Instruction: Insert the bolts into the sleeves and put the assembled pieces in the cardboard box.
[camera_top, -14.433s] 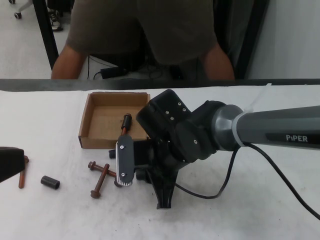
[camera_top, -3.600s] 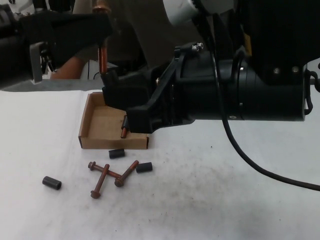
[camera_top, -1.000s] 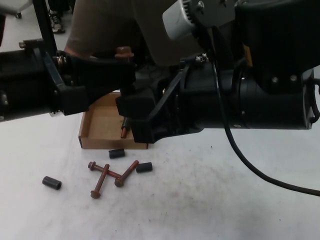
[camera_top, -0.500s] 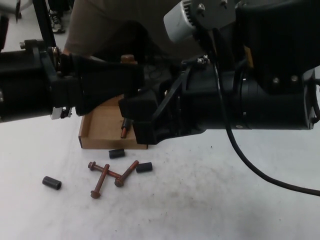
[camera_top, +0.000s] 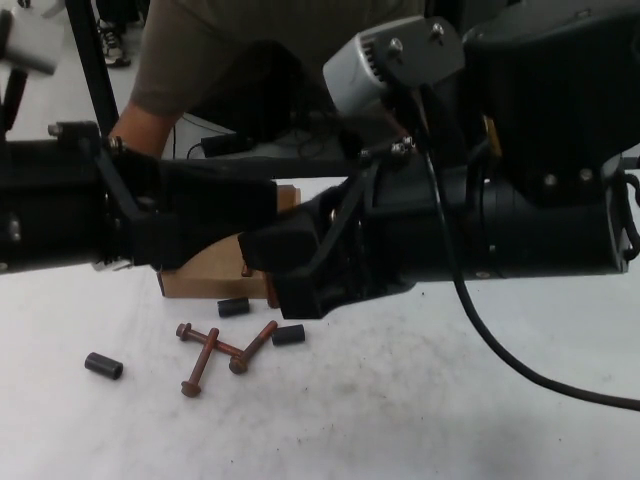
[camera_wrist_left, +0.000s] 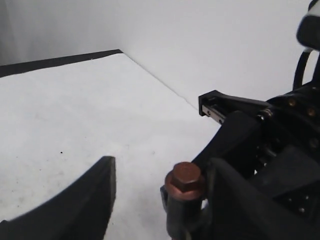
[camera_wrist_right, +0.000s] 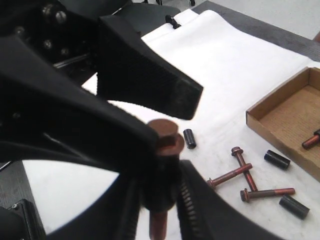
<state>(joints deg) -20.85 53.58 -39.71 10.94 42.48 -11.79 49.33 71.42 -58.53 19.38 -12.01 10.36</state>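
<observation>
Both arms meet in mid-air above the cardboard box. My right gripper is shut on a black sleeve held upright. A copper bolt stands in the sleeve, its head on top and its tip poking out below. My left gripper is open, its fingers spread to either side of the bolt head. One assembled piece lies in the box.
On the white bench in front of the box lie three loose bolts and three loose sleeves. A person sits behind the bench. The raised arms hide most of the box in the high view.
The left gripper brought the bolt to the sleeve in the right gripper, seated it and opened. Both arms have sunk slightly, hiding the bolt head in the high view.
</observation>
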